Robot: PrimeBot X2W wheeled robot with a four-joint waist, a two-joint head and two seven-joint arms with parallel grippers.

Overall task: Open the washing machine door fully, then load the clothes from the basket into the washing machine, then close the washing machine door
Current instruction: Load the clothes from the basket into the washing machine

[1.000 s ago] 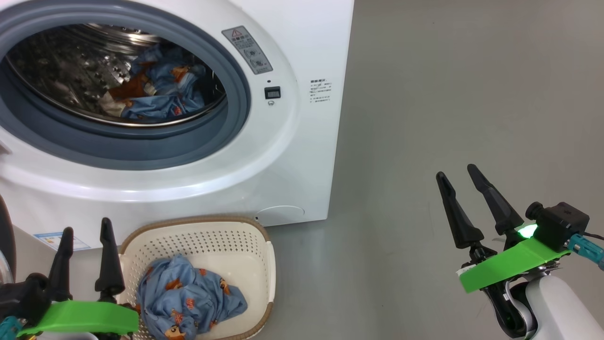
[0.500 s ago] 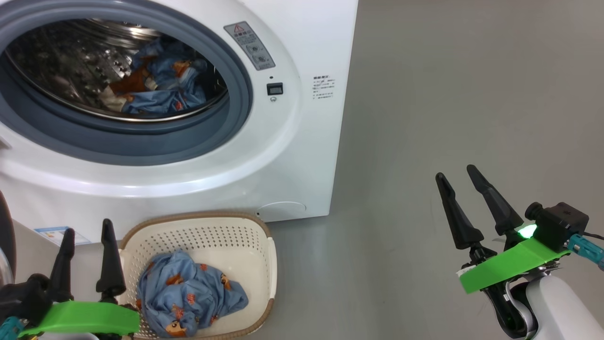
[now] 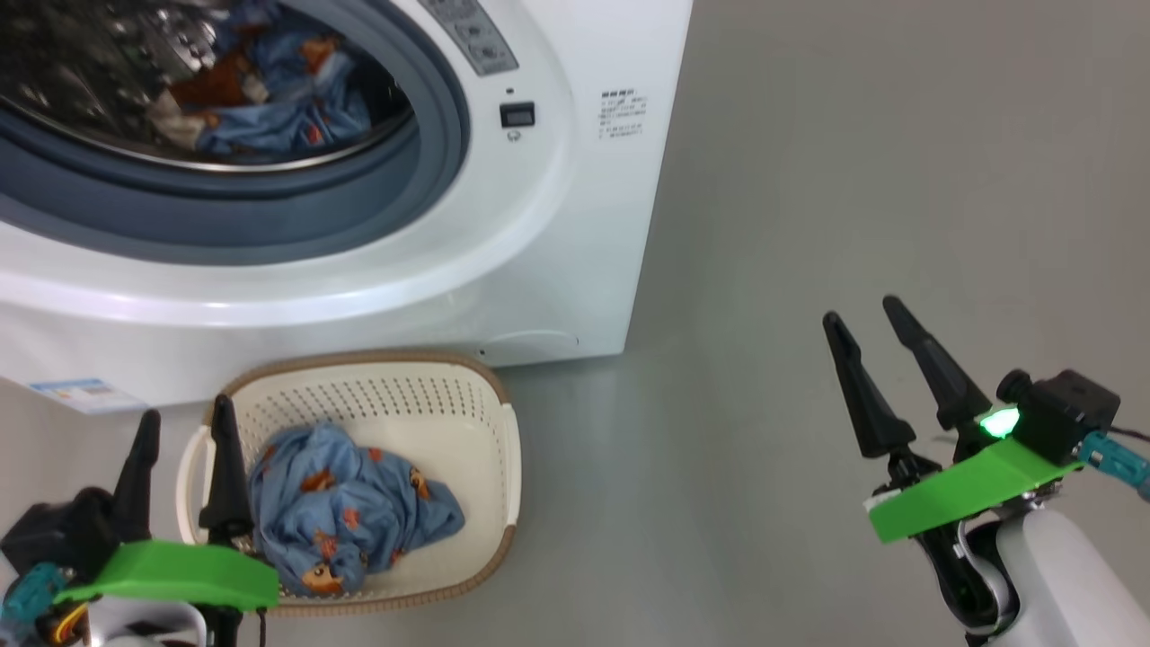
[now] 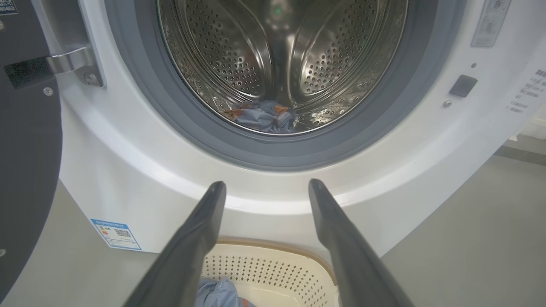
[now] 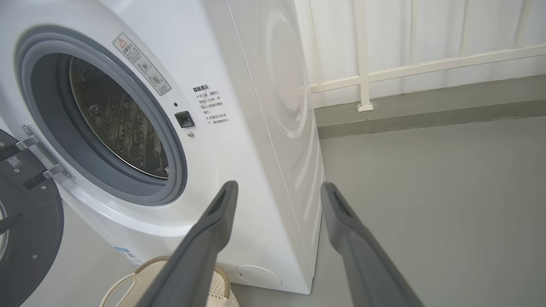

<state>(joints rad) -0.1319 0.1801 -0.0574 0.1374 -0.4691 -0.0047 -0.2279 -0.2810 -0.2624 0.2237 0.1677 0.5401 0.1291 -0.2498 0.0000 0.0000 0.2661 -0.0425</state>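
Downward tilt of my head view since a second ago. Swung open at left: the washing machine door [image 4: 25, 170]. Light-blue printed clothes [image 3: 350, 512] lie crumpled in the cream basket [image 3: 505, 449] before the washing machine [image 3: 539, 225]; more lie in the drum [image 4: 239, 55]. My left gripper [image 3: 186, 406] and right gripper [image 3: 859, 309]: fingers spread, empty.

Left hand [image 3: 184, 427], right hand [image 3: 862, 314] both spread, empty

the right gripper [image 5: 278, 187] is seen with its two dark fingers [image 5: 200, 247] spread wide apart. beyond them the washing machine [image 5: 251, 140] is shown, its steel drum [image 5: 123, 123] exposed, the washing machine door [image 5: 30, 221] swung open (hinged at the view's left). the basket [image 5: 147, 263] is glimpsed at its foot, on the grey floor [image 5: 426, 192].
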